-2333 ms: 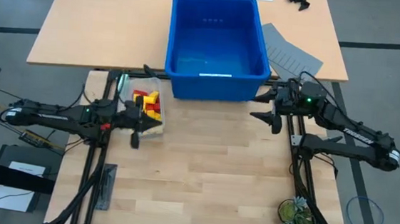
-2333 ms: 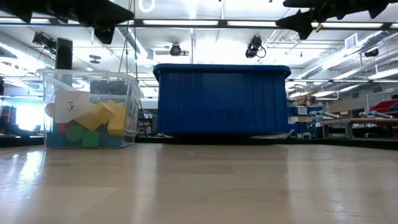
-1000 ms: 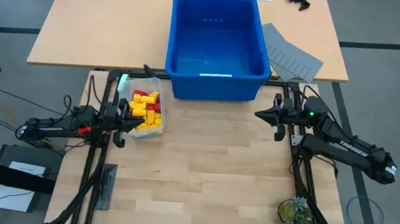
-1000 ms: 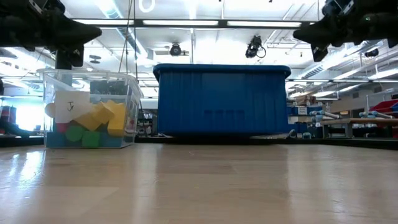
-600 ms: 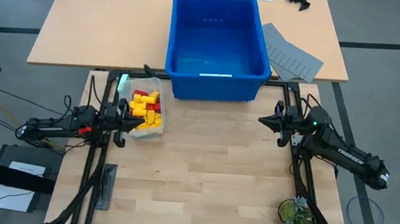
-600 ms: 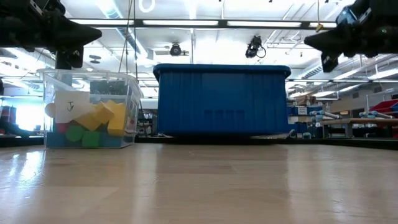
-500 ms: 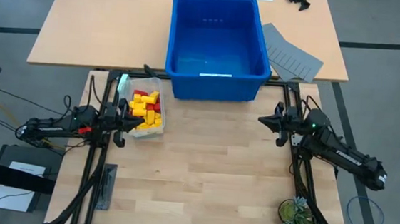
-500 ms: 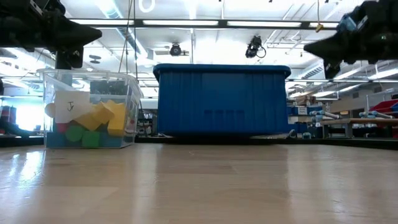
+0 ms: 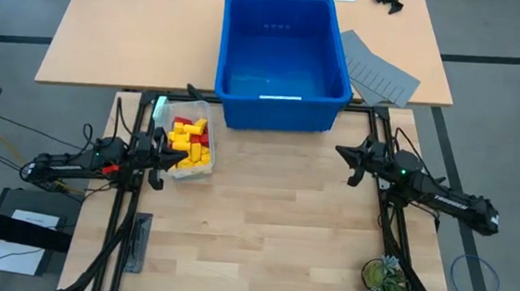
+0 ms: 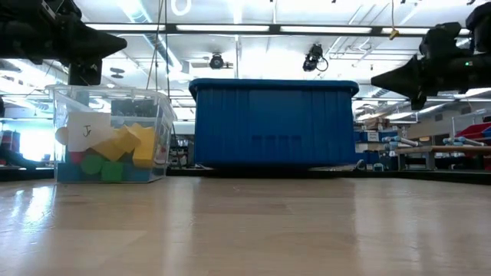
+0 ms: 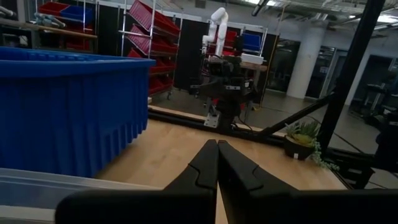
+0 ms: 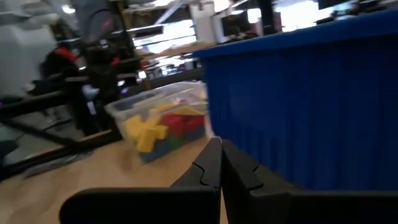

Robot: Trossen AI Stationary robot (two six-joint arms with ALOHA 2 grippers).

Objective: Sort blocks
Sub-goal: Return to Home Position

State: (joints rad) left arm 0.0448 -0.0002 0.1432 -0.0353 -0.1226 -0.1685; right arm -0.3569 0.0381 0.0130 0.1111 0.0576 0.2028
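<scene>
Blocks [image 9: 191,140]: all seen lay in the clear tub [image 9: 212,156], blue bin [image 9: 281,115] empty, none loose on the table [image 9: 273,212]; left gripper [image 9: 177,158] and right gripper [image 9: 342,154] clenched, holding nothing; sorting apparently finished.

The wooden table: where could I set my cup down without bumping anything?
Free: the wide bare middle of the wooden table, in front of the blue bin, between the left gripper and right gripper. Crowded: the left edge, where the left gripper hangs at the clear tub of blocks.
</scene>
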